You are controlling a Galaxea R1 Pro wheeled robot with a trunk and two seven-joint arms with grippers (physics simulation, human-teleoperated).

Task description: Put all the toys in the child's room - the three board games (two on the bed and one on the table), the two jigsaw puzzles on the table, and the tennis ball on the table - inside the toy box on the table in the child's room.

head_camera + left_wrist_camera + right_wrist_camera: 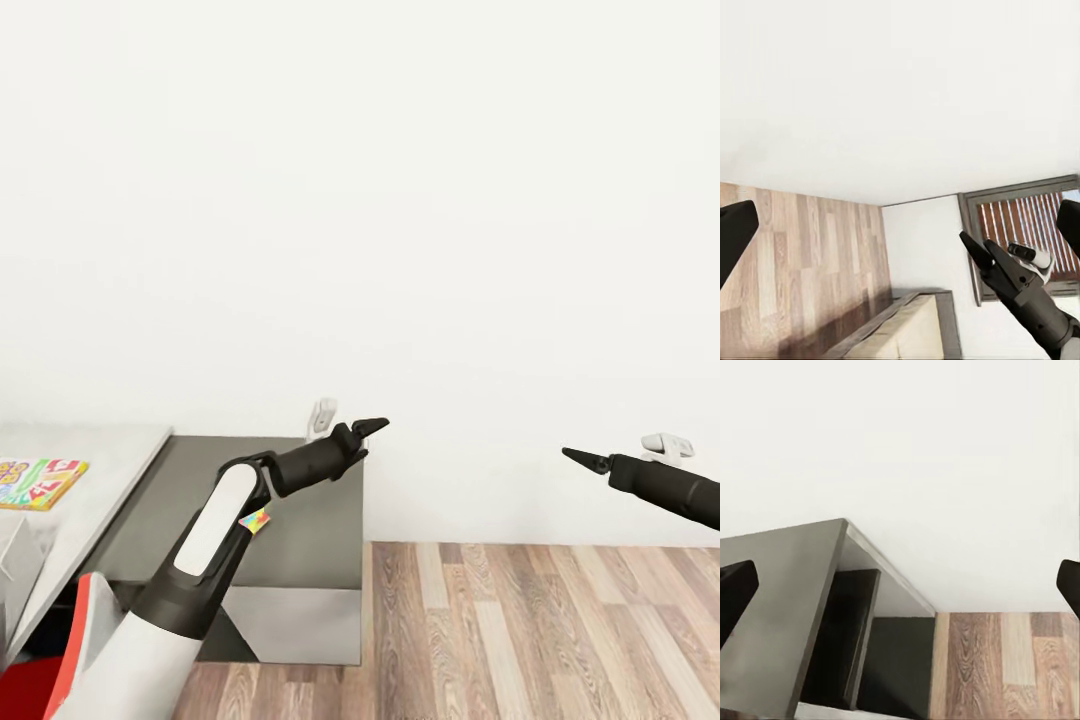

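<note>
The robot faces a blank white wall (400, 200) above a wood-plank floor (540, 630). At the head view's left edge, a bright printed board game (38, 483) lies flat on the light grey table (110, 470), which stands beside a flat dark grey desk top. The left gripper (366, 428) is raised in front of that desk top, its fingers wide open and grasping nothing; a small multicoloured jigsaw puzzle (256, 521) peeks out just beside the left forearm. The right gripper (582, 458) points left, well apart, over the floor; I cannot tell whether it is released or clenched. The left wrist view shows a slatted window shutter (1031, 225).
</note>
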